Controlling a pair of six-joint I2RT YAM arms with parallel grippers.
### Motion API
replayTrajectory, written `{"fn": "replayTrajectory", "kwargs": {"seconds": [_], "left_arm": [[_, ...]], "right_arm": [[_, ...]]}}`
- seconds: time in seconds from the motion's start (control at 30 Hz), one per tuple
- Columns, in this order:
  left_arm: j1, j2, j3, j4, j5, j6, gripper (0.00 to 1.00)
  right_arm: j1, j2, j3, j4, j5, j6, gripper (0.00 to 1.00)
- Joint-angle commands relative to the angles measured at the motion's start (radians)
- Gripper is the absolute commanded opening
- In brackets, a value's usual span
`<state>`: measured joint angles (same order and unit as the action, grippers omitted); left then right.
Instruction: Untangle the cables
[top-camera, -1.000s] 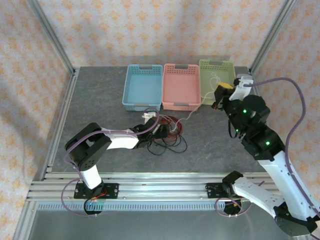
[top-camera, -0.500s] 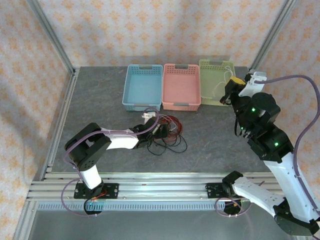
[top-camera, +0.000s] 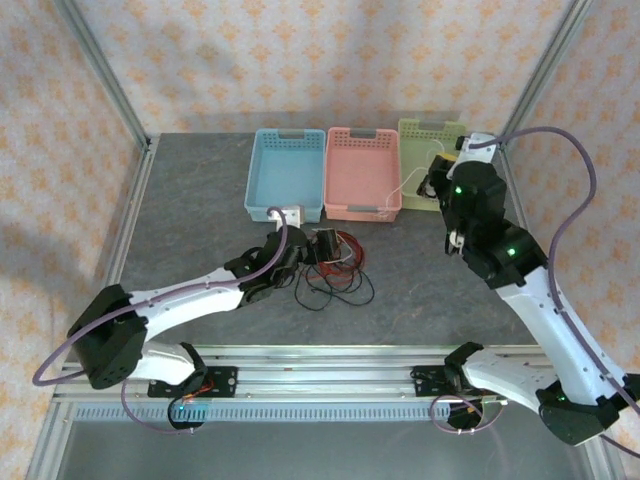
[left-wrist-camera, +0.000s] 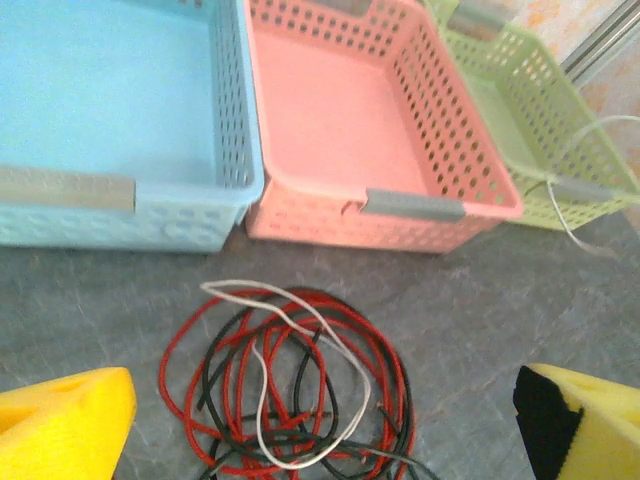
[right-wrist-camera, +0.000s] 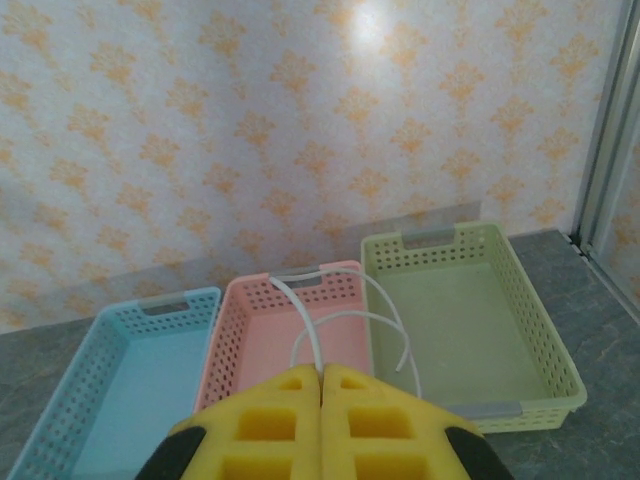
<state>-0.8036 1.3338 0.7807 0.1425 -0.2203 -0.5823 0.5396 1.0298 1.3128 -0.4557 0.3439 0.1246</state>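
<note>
- Left hand spread wide, high over the cables, a red, black and white tangle on the bench, lower centre, below the pink basket.
- Right hand pressed together, pinching a whitish cable that loops before the baskets.

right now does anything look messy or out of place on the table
Yes. Red, black and white cables lie tangled in a heap on the table before the pink basket. Another white cable dangles in loops from the shut right gripper, apart from the heap.
</note>
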Motion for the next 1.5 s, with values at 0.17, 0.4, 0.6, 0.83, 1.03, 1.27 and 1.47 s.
{"fn": "replayTrajectory", "kwargs": {"seconds": [0.17,0.4,0.6,0.83,1.03,1.27,1.47], "left_arm": [[0.025,0.011,0.191,-0.025,-0.036,0.154,0.99],[0.071,0.162,0.362,-0.004,0.064,0.171,0.99],[0.081,0.311,0.539,-0.015,0.128,0.207,0.99],[0.094,0.457,0.729,-0.017,0.178,0.226,1.0],[0.114,0.592,0.876,-0.037,0.211,0.216,0.99],[0.132,0.725,1.004,-0.048,0.267,0.194,0.99],[0.132,0.8,1.069,-0.095,0.282,0.183,0.99]], "right_arm": [[-0.104,0.121,0.083,0.045,0.005,0.057,0.0],[-0.2,0.214,0.147,0.076,-0.018,0.053,0.0],[-0.267,0.298,0.226,0.099,-0.062,0.041,0.0],[-0.313,0.435,0.363,0.115,-0.105,0.017,0.0],[-0.397,0.587,0.483,0.103,-0.198,0.016,0.0],[-0.466,0.749,0.568,0.088,-0.295,0.044,0.0],[-0.481,0.876,0.588,0.028,-0.258,0.065,0.0]]}}
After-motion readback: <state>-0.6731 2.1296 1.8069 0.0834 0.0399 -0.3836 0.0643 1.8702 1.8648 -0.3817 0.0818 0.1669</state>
